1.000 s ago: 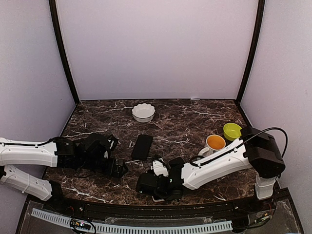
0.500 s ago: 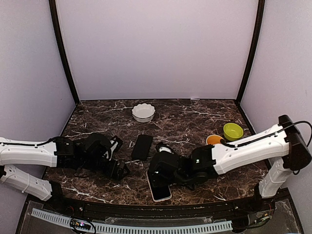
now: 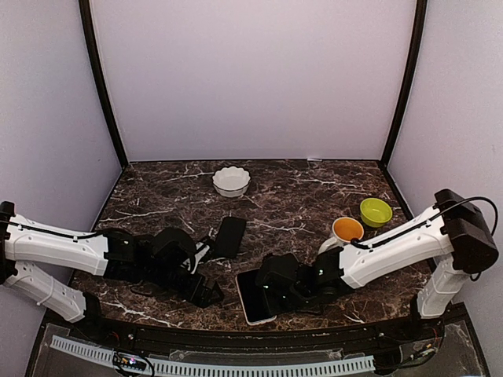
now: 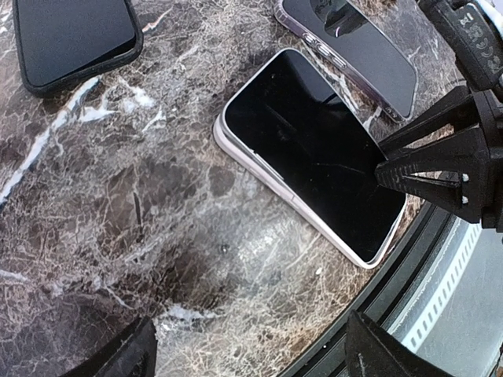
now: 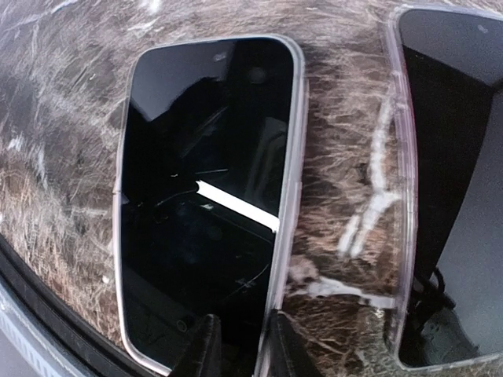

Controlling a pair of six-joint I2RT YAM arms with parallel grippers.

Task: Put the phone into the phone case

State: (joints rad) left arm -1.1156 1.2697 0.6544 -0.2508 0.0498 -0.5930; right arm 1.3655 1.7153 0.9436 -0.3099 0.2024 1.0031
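The phone (image 3: 253,297) lies flat near the table's front edge, screen up, black with a pale rim (image 4: 310,153) (image 5: 204,196). A clear phone case (image 5: 448,196) (image 4: 354,47) lies flat just beside it; in the top view my right arm hides it. My right gripper (image 5: 242,326) (image 3: 269,289) is shut to a narrow gap. Its tips stand at the phone's long edge on the case side, one over the screen, one over the marble, holding nothing. My left gripper (image 4: 251,353) (image 3: 206,289) is open over bare marble, just short of the phone's other side.
A black slab-like phone or case (image 3: 229,236) (image 4: 75,35) lies behind the left gripper. A white bowl (image 3: 231,181) sits at the back, an orange cup (image 3: 346,230) and a green bowl (image 3: 375,211) at the right. The table's front lip (image 4: 428,259) runs close to the phone.
My right gripper came off the phone, uncovering it, shifted to its case-side edge and closed its jaws. My left gripper slid right and forward toward the phone.
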